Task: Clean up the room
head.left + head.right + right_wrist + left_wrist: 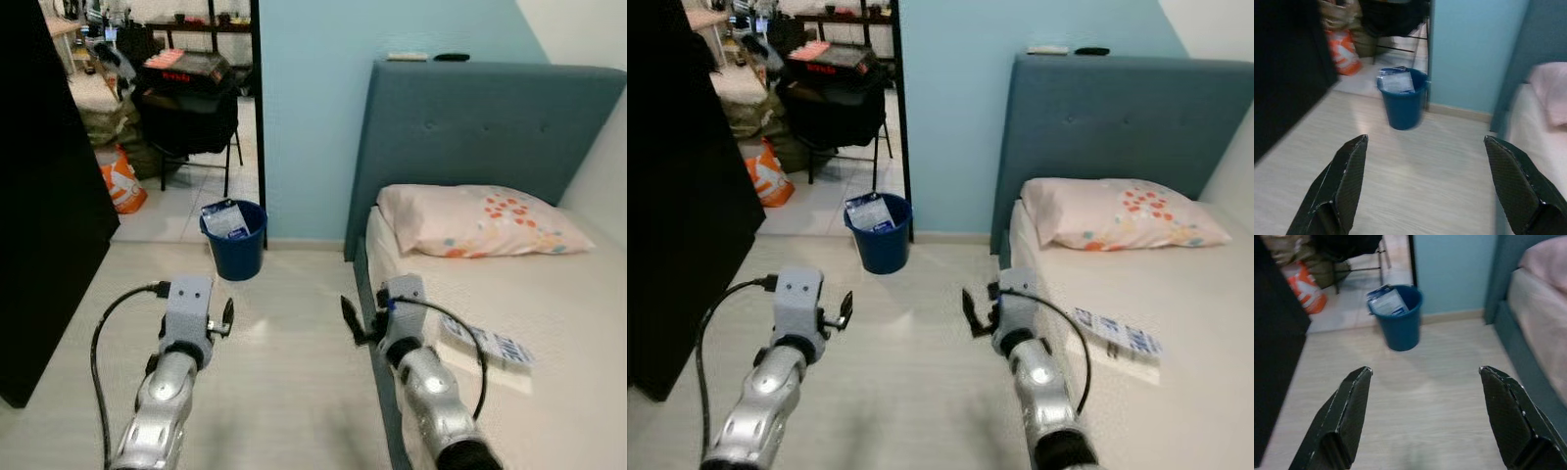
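Note:
A blue bin (235, 245) stands on the pale wood floor by the light blue wall, next to the doorway, with a white and blue packet (225, 219) sticking out of it. Another white and blue packet (487, 345) lies on the bed's sheet (549, 323), just right of my right arm. My left gripper (1424, 370) is open and holds nothing, hovering over the floor short of the bin. My right gripper (1425, 139) is open too, beside the bed's near edge, one black finger (348, 317) over the floor.
A black wardrobe (44, 206) fills the left side. Through the doorway are a chair with a black bag (191, 93) and an orange bag (122, 181). The teal headboard (480, 127) and a pillow (470, 220) are to the right. Bare floor lies between bin and bed.

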Available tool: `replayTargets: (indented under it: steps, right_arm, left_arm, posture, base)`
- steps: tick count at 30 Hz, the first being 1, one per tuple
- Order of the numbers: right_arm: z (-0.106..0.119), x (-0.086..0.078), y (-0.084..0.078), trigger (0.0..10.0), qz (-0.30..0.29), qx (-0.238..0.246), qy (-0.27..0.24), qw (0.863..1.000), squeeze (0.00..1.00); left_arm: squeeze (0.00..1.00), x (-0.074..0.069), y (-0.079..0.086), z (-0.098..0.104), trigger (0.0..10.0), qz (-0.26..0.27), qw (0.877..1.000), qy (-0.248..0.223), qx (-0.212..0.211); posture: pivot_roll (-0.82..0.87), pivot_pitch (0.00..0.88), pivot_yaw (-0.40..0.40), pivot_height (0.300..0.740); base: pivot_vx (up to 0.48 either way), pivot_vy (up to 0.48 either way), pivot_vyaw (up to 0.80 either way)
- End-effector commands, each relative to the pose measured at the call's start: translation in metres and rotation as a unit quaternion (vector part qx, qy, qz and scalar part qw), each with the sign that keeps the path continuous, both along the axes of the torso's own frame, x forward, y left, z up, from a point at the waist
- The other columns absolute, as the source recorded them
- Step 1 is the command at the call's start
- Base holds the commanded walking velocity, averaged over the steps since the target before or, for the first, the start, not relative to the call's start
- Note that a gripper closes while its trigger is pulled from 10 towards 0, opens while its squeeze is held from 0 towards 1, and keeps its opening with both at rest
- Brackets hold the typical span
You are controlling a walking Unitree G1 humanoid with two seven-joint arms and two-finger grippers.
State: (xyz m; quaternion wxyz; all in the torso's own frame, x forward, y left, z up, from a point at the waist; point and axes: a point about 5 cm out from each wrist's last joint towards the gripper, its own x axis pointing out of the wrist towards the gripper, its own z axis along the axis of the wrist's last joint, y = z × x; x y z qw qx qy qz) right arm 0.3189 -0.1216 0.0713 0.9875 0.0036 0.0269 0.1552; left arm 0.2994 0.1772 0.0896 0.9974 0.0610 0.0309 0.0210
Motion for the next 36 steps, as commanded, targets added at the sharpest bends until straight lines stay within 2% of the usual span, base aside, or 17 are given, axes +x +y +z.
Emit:
replayTargets:
  steps: [1, 31, 36]
  right_arm:
    - [-0.0032, -0.0014, -0.0092, 10.0, -0.012, -0.011, 0.004, 1.000, 0.00]
    - [-0.0055, -0.0018, -0.0113, 10.0, -0.026, -0.001, 0.010, 1.000, 0.00]
    - [-0.0064, -0.0021, -0.0118, 10.0, -0.026, 0.002, 0.013, 1.000, 0.00]
  left_arm:
    - [0.00, 0.0005, -0.0029, -0.0015, 10.0, -0.007, 1.000, 0.003, -0.002]
    - [0.00, 0.0016, -0.0020, -0.0033, 10.0, -0.011, 1.000, 0.003, -0.001]
    - [0.00, 0.0017, -0.0016, -0.0032, 10.0, -0.012, 1.000, 0.003, -0.001]
  posture:
    - [-0.03, 0.021, -0.033, 0.740]
    - [-0.03, 0.024, -0.029, 0.740]
    - [-0.03, 0.026, -0.027, 0.740]
  base:
    - [0.352, 0.000, 0.00]
    - [0.346, 0.000, 0.00]
    - [0.335, 0.000, -0.74]
